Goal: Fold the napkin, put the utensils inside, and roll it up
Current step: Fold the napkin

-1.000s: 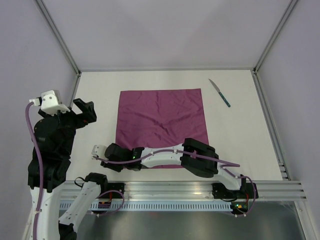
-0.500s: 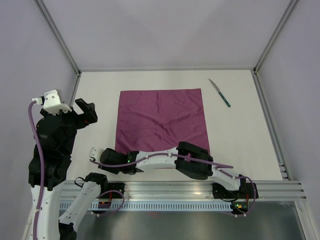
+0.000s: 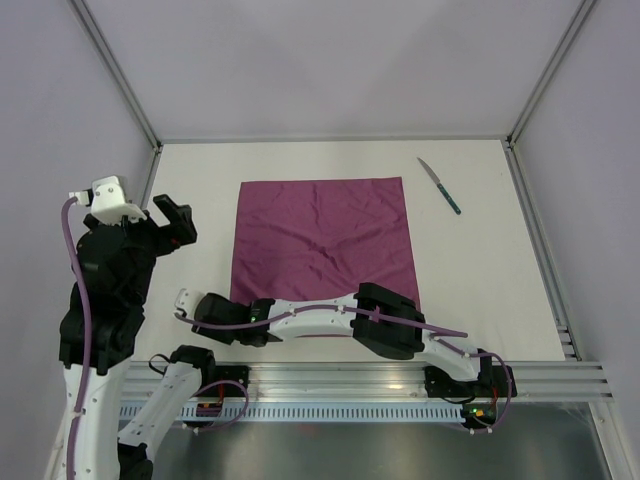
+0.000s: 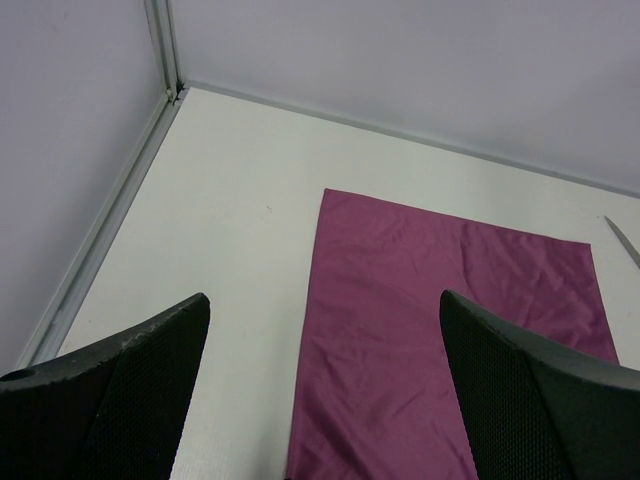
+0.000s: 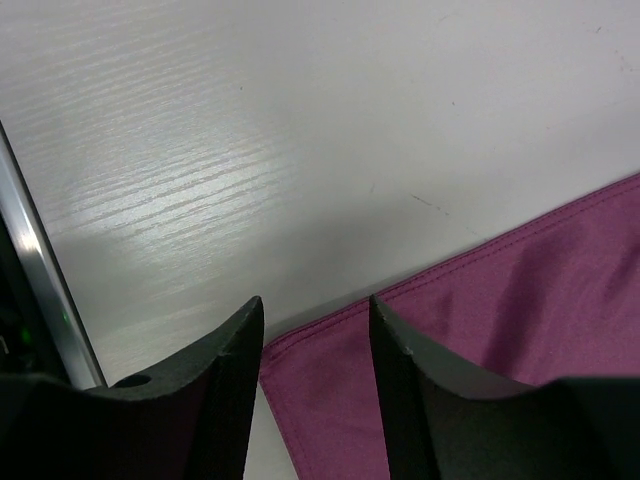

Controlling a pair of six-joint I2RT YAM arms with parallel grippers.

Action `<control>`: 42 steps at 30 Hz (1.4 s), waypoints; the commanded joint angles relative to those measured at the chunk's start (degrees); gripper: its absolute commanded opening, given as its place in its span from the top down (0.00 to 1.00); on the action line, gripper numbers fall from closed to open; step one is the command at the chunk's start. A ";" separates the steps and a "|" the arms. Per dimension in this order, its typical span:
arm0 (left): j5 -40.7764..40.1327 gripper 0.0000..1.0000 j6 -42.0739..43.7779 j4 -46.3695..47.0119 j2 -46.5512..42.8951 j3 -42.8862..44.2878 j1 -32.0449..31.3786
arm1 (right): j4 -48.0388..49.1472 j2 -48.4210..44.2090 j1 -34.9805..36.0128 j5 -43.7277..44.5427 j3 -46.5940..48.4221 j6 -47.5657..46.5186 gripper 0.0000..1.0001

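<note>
The plum napkin [image 3: 325,250] lies flat and spread in the middle of the table. One of the utensils, a knife [image 3: 440,186] with a teal handle, rests beyond its far right corner. My right arm reaches leftward along the near edge. My right gripper [image 3: 245,332] hangs low over the napkin's near left corner. In the right wrist view the gripper [image 5: 315,300] is open, its jaws on either side of that corner of the napkin [image 5: 520,300]. My left gripper [image 3: 170,225] is raised to the left of the cloth. It stands wide open [image 4: 325,350] and empty above the napkin's [image 4: 440,320] left edge.
Metal frame rails [image 3: 150,190] and pale walls bound the table on the left, right and far sides. The arm bases sit on an aluminium rail [image 3: 340,385] along the near edge. The knife's tip [image 4: 625,240] shows at the right margin of the left wrist view.
My right gripper has stayed at the napkin's near left corner, and its jaws have spread wider. The left arm has barely shifted.
</note>
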 commanded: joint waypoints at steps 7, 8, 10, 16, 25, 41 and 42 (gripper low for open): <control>0.85 0.00 0.46 0.09 0.59 -1.56 0.26 | -3.51 0.46 0.35 1.15 -0.04 0.51 0.48; 0.76 0.00 0.55 0.00 0.58 -1.82 0.26 | -3.60 0.38 0.35 0.80 0.04 0.51 0.48; 0.58 0.00 0.73 0.09 0.58 -1.91 0.18 | -4.21 0.46 0.35 0.62 0.39 0.51 0.48; 0.50 0.00 0.99 0.09 0.85 -1.74 0.26 | -6.06 1.43 0.35 -0.70 1.63 2.88 0.50; 0.32 0.00 1.17 0.26 1.11 -2.00 0.26 | -6.06 2.57 0.35 -2.90 1.10 3.76 0.51; -0.12 0.00 1.87 0.35 1.29 -1.83 0.26 | -7.91 0.29 -0.53 -3.95 -0.83 5.35 0.52; -0.21 0.00 1.96 0.35 1.20 -1.91 0.26 | -7.82 0.29 -0.44 -3.95 -1.18 5.35 0.51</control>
